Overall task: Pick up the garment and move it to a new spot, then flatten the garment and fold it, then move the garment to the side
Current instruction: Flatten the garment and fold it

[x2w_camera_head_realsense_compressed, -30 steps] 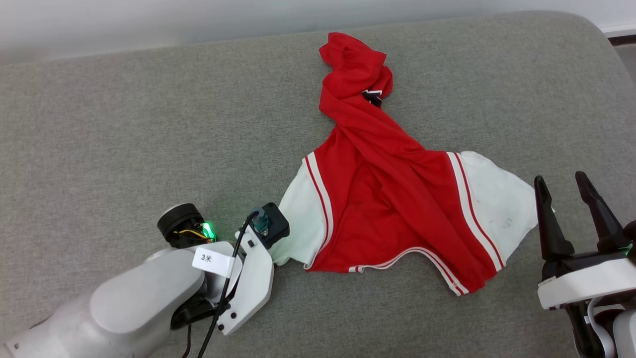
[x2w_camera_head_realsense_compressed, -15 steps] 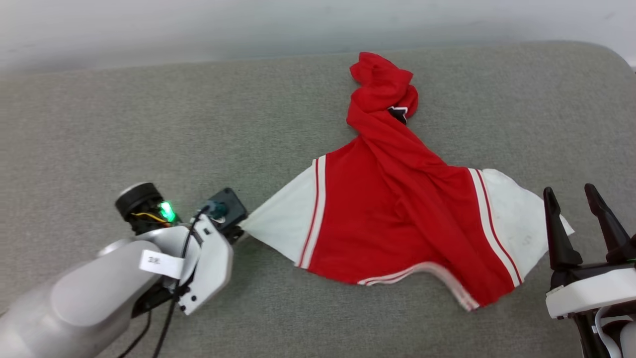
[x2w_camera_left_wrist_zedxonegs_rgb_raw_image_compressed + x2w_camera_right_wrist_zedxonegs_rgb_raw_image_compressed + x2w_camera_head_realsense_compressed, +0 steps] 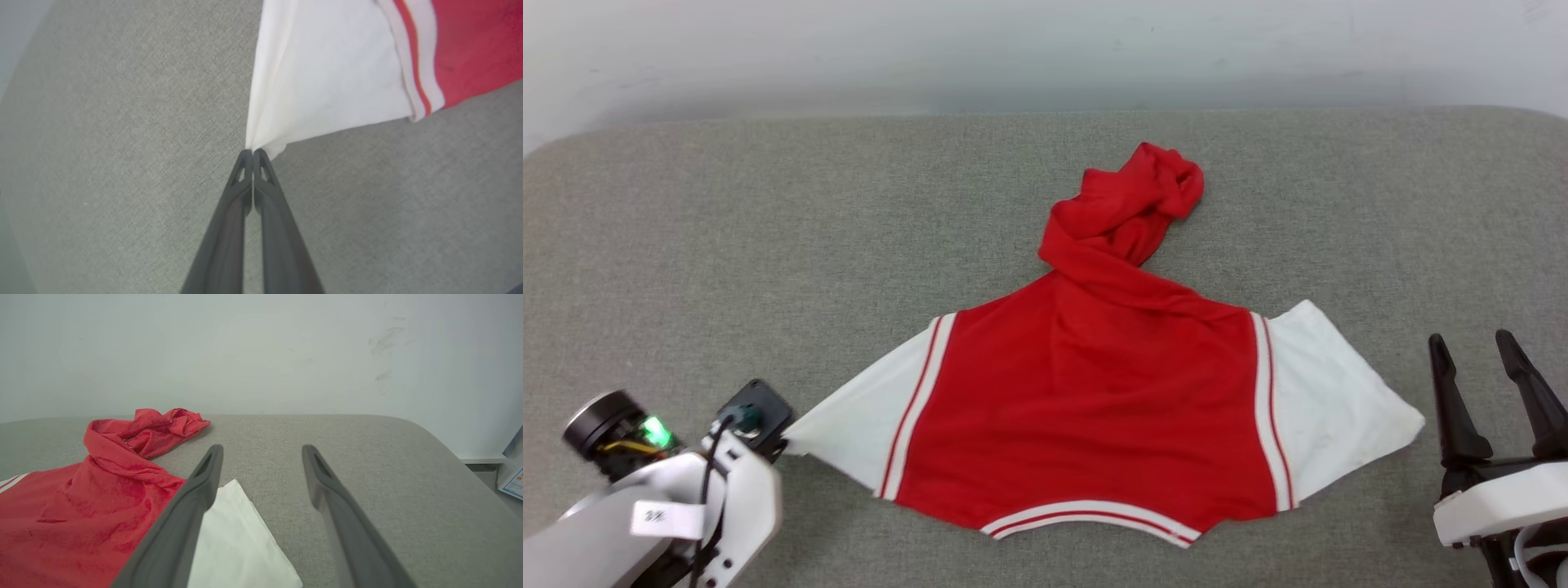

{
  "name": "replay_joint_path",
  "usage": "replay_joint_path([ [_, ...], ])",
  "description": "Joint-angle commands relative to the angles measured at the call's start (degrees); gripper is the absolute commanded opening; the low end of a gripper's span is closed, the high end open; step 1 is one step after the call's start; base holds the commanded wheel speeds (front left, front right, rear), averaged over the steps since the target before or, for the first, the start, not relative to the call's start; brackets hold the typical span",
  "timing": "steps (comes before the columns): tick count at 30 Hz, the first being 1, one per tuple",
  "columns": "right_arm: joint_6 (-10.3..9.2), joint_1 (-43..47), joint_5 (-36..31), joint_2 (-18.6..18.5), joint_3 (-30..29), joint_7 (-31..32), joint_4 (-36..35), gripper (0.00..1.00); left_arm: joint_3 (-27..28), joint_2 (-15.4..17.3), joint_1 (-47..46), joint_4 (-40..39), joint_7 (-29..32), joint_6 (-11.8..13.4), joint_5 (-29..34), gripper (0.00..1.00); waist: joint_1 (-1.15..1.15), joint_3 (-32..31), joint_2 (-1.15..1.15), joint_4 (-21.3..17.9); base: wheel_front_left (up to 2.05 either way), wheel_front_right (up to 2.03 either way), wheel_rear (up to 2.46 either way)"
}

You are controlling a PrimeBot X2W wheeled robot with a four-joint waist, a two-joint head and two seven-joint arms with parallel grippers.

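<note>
Garment point(image 3: 1086, 408) lies on the grey worktop point(image 3: 703, 245), chest part spread, striped neck trim nearest me. Its long axis runs sleeve to sleeve across my front, between my two arms. The lower body is twisted into a red bunch point(image 3: 1131, 196) toward the far edge.

My left tool point(image 3: 253, 153) is clenched on the tip of the left sleeve point(image 3: 858, 437), which comes to a taut point at the fingers. My right tool point(image 3: 1470, 337) stands released, fingers wide, grasping nothing. The right sleeve point(image 3: 1339, 408) ends just beside it, toward my left.

Judgement: flattening is in hand; folding is not begun. The coming move turns on the right sleeve. My right arm is plainly the nearer and needs to shift inward to take it.

Risk: tension on the sleeves alone may leave the bunch twisted.
</note>
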Motion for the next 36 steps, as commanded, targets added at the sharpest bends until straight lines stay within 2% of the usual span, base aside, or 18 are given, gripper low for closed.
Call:
replay_joint_path([
  [1,-0.04,0.95,-0.26,-0.31,-0.57,0.29,0.17,1.00,0.23,1.53,2.48,0.96,-0.62,1.38,-1.26,0.00,0.00,-0.06,0.00,0.19,0.00,0.00,0.00],
  [5,-0.04,1.73,-0.49,-0.35,-1.25,0.81,0.59,1.00,0.37,2.26,4.73,1.70,-1.16,2.51,-2.84,0.00,0.00,-0.25,0.00,0.41,0.00,0.00,0.00],
  [9,-0.04,2.19,-0.94,-0.70,-1.58,2.02,0.86,1.00,1.79,0.55,6.68,1.19,-3.56,3.88,-5.79,0.00,0.00,-0.88,0.00,1.08,0.00,0.00,0.00],
  [10,-0.04,2.25,-1.03,-0.89,-1.40,2.50,0.89,1.00,2.20,0.13,7.05,1.07,-4.32,4.36,-6.39,0.35,0.00,-1.15,0.00,1.25,0.00,0.00,0.00],
  [11,-0.04,2.18,-1.18,-1.18,-1.28,2.79,0.82,1.00,2.64,-0.25,7.36,0.97,-5.18,4.99,-6.62,0.88,0.00,-1.49,0.00,1.40,0.00,0.00,0.00],
  [12,-0.05,2.06,-1.25,-1.58,-1.13,3.26,0.68,1.00,3.14,-0.73,7.56,0.67,-6.11,5.47,-6.99,1.00,0.00,-1.84,0.00,1.55,0.00,0.00,0.00],
  [17,-0.04,0.63,-1.43,-5.26,0.94,6.98,-0.68,1.00,5.47,-1.39,8.94,-1.43,-12.14,9.07,-7.31,1.00,0.00,-3.53,0.00,2.01,0.00,0.00,0.00],
  [23,-0.05,-2.36,1.56,-12.49,5.13,14.24,-3.29,1.00,8.97,-0.45,10.42,-6.15,-18.72,16.26,-6.78,1.00,0.00,-4.65,0.00,3.14,0.00,0.00,0.00],
  [31,-0.05,-7.76,10.34,-24.28,16.99,32.24,-4.36,1.00,15.75,-0.64,14.16,-11.89,-25.70,25.74,-7.84,1.00,0.00,-4.10,0.00,5.06,0.00,0.00,0.00],
  [36,-0.06,-10.71,15.78,-28.79,23.46,43.61,-3.00,1.00,21.96,-3.00,17.10,-14.79,-26.55,30.28,-4.96,1.00,0.00,-3.11,0.00,6.43,0.00,0.00,0.00],
])
